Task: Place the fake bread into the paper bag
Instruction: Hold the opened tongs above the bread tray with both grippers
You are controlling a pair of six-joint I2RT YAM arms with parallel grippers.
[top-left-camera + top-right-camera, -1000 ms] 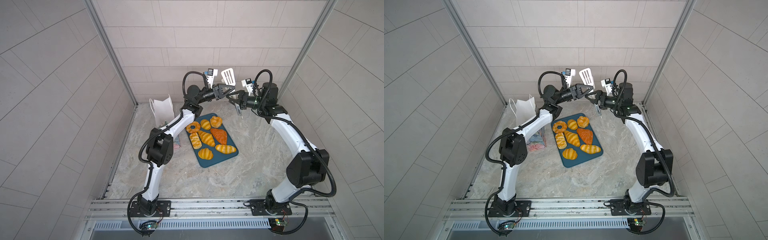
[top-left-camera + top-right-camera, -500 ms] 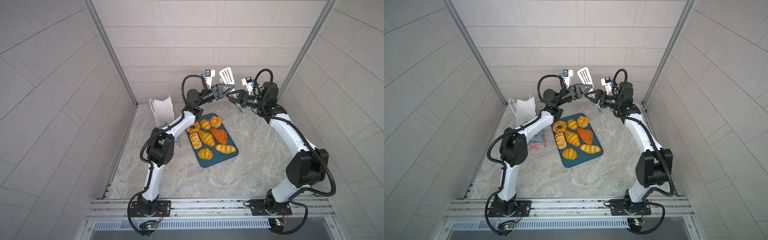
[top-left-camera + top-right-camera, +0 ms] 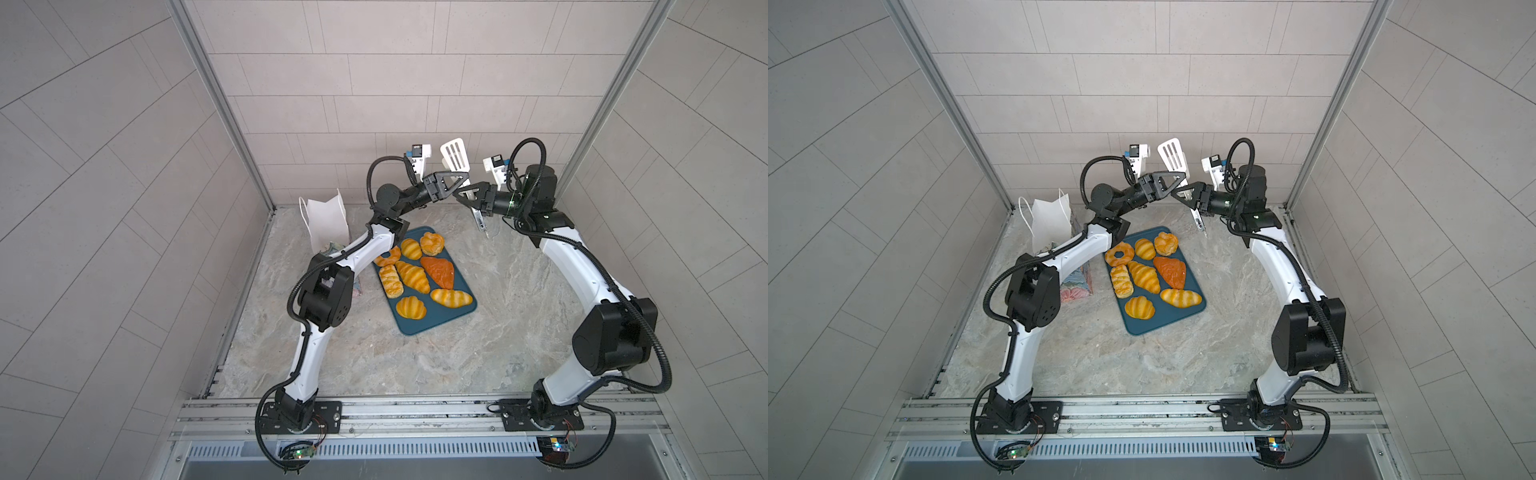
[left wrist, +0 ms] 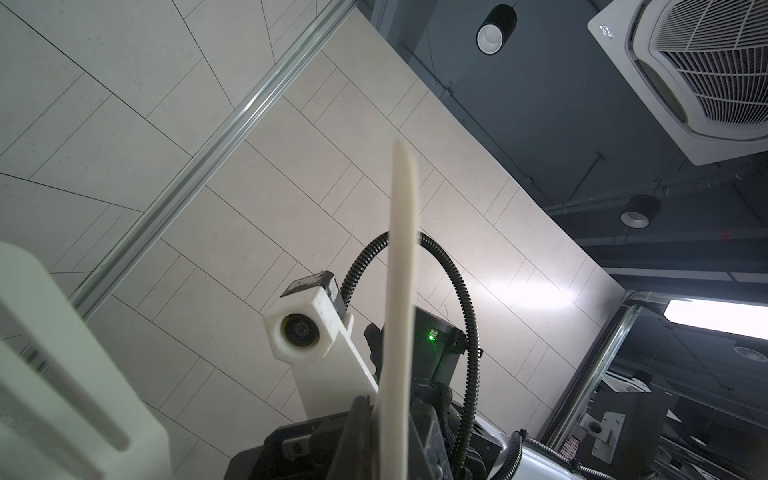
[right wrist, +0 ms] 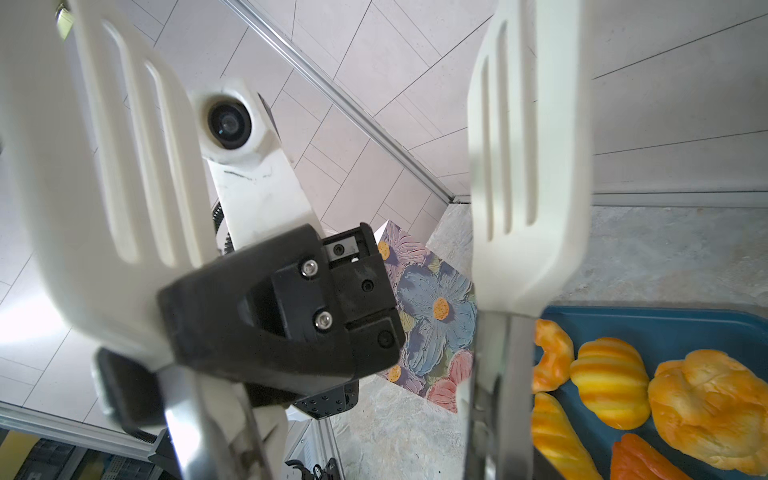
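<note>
Tiled booth with a marbled grey tabletop [image 3: 519, 291], shown in both top views. Both arms are raised near the back wall and meet above the tabletop's far edge. The left hand [image 3: 458, 183] is clamped tight on one arm of the white slotted tongs [image 3: 455, 156], just below a blade. The right hand [image 3: 464, 194] straddles the tongs' two arms lower down with its jaws standing wide. Whether they already press the tongs cannot be told, even from the right wrist view. All eight pieces of fake bread [image 3: 1144, 276] lie on the dark teal tray [image 3: 1167, 322] at mid-tabletop. None is seen in the paper bag [image 3: 1050, 220], which appears to stand upright in the left back corner, partly hidden by the left arm.

Risks, as judged from this arrangement:

- **(a) Handover.** Should the left hand let go before the right has a firm squeeze, the tongs would likely fall towards the tray and scatter the bread.
- **(b) Crowding.** The two hands sit just beside each other, so a small misjudged move could knock one against the other or twist the tongs askew.
- **(c) Spring.** The tongs look sprung, so an off-centre squeeze may let them pivot in the grasp.
- **(d) Later steps.** Glossy, rounded pastries may slip from the smooth blades — and the light bag, close beside the left arm, could tip if brushed.
</note>
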